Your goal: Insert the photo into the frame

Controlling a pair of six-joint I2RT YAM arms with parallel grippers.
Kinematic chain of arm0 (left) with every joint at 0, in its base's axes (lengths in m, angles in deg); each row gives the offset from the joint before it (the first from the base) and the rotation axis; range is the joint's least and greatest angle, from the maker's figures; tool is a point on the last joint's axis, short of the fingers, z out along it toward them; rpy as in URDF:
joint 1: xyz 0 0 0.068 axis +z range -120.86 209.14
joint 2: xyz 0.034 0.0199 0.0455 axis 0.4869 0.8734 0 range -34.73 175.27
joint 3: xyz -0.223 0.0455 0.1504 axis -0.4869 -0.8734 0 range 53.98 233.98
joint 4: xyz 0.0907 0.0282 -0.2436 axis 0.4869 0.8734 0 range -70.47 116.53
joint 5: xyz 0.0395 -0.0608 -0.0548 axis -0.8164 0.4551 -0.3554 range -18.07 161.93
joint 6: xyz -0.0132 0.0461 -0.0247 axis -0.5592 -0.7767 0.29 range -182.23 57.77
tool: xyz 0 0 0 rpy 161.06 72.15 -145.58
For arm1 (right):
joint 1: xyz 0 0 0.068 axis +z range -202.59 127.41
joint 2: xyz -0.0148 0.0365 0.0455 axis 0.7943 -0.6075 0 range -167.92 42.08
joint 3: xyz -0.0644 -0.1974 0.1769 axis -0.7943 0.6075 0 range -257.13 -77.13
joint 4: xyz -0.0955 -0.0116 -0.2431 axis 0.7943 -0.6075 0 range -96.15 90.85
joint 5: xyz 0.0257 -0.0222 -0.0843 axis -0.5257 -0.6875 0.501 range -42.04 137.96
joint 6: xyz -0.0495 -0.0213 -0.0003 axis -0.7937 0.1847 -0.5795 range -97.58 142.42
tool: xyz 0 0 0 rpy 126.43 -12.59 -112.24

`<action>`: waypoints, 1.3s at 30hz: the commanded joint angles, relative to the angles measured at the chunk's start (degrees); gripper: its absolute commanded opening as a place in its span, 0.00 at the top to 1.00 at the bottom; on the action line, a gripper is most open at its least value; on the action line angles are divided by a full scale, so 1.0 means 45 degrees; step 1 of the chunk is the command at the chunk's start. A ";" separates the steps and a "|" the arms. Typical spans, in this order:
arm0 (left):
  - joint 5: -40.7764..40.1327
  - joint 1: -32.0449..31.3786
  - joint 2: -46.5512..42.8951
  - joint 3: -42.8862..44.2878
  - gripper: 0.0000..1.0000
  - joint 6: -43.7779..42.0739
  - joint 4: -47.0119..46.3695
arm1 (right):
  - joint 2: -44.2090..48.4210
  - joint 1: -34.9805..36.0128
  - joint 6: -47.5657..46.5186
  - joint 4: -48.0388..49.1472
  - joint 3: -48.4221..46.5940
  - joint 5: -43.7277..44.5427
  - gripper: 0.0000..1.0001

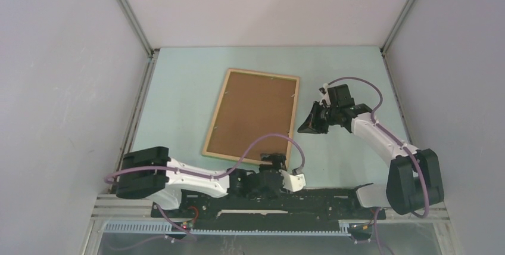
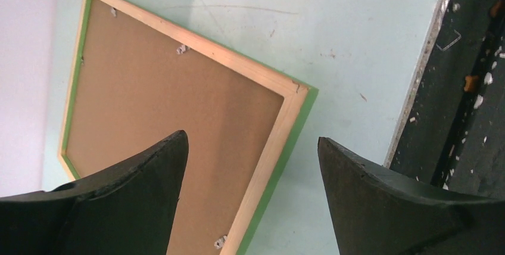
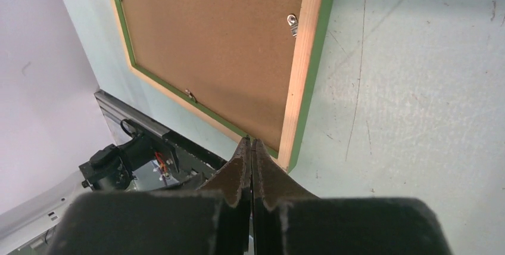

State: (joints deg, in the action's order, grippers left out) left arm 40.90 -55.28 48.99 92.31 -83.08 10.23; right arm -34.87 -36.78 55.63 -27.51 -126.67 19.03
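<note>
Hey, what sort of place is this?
Likely a robotics lab test cell: plain white walls box in a pale green table, the left arm and right arm stand at its near edge, and a picture frame lies on it.

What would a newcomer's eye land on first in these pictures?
The frame lying back-up in the middle of the pale green table, pale wood rails around a brown board. The left claw hovers wide open by its near edge; the right claw, pinched shut, sits beside its right rail.
</note>
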 commanded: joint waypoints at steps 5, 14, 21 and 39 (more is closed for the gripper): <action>0.0781 0.0939 -0.0947 0.1011 0.13 0.1833 0.0243 | 0.0193 0.0292 -0.0717 -0.0281 -0.0216 0.0801 0.75; 0.6681 0.4285 -0.0148 0.2503 0.21 0.8987 0.2152 | 0.0206 -0.0365 -0.0928 0.0638 0.1069 0.0103 0.33; 0.8396 0.4884 0.3382 0.5982 0.32 1.2387 0.5131 | 0.0744 -0.1826 -0.1427 -0.0379 0.1165 0.1834 0.32; 0.4555 0.5067 0.5859 0.9305 0.34 1.3620 0.8943 | 0.1951 -0.2742 -0.2191 -0.0300 0.2255 0.2214 0.35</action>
State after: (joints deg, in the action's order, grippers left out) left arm 64.03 -32.92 73.34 128.92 -24.02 47.08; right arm -25.69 -48.60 47.17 -31.09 -117.03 30.66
